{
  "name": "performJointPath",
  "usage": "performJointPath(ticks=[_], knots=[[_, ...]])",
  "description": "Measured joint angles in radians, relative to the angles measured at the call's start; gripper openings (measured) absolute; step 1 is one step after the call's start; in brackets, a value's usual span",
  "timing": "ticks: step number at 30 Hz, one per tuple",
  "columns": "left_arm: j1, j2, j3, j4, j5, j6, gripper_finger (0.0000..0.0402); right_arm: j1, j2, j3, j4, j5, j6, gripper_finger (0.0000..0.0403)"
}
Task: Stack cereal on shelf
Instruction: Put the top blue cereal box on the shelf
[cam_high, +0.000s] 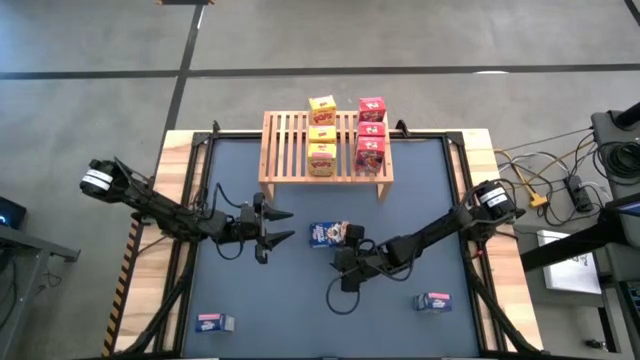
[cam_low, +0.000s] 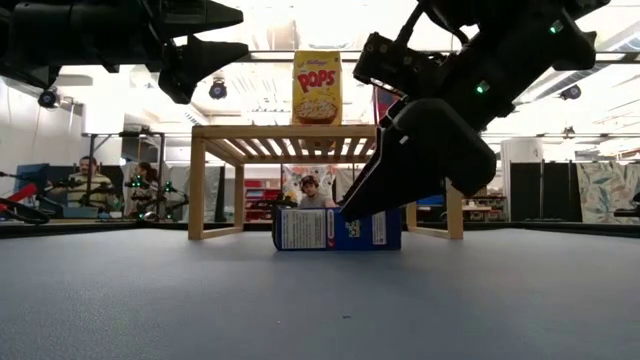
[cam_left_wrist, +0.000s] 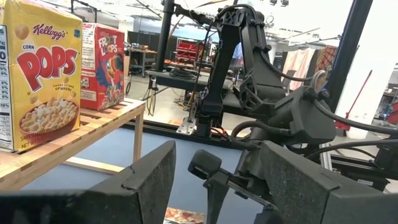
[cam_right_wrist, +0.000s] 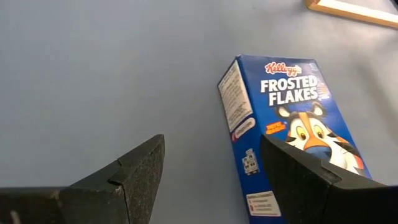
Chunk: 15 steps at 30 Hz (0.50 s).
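The shelf (cam_high: 290, 150) stands past both grippers, on the far side of the table (cam_high: 300, 300). Three yellow boxes (cam_high: 322, 132) and three red boxes (cam_high: 371, 135) already sit on its slats, so the free room is on the slats next to the yellow ones.

The right gripper (cam_high: 352, 252) hangs low with its fingers spread apart and nothing between them. The blue box (cam_right_wrist: 292, 130) lies flat on the table right in front of it, front side up. One finger (cam_right_wrist: 311, 180) is over the edge of the box. I think this could go wrong: if the gripper goes down like that, the finger could land on top of the box and push it away instead of going around it. A flat box is also hard to pinch, so it may slip or tip.

The left gripper (cam_high: 268, 228) waits close beside the right one, fingers apart and empty. The two arms could bump if either swings sideways.

Two more blue boxes are left: one (cam_high: 214, 323) behind the left gripper, one (cam_high: 435, 301) behind the right gripper, both near the table's front edge.
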Motion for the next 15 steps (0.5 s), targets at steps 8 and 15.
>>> performJointPath(ticks=[8,15], knots=[[0.0,0.0,0.0,0.0,0.0,0.0,0.0219,-0.019,0.0,-0.007,-0.001,-0.001,0.0,0.0254],[0.0,0.0,0.0,0.0,0.0,0.0,0.0219,-0.024,-0.002,-0.021,0.007,-0.007,0.023,0.0254]])
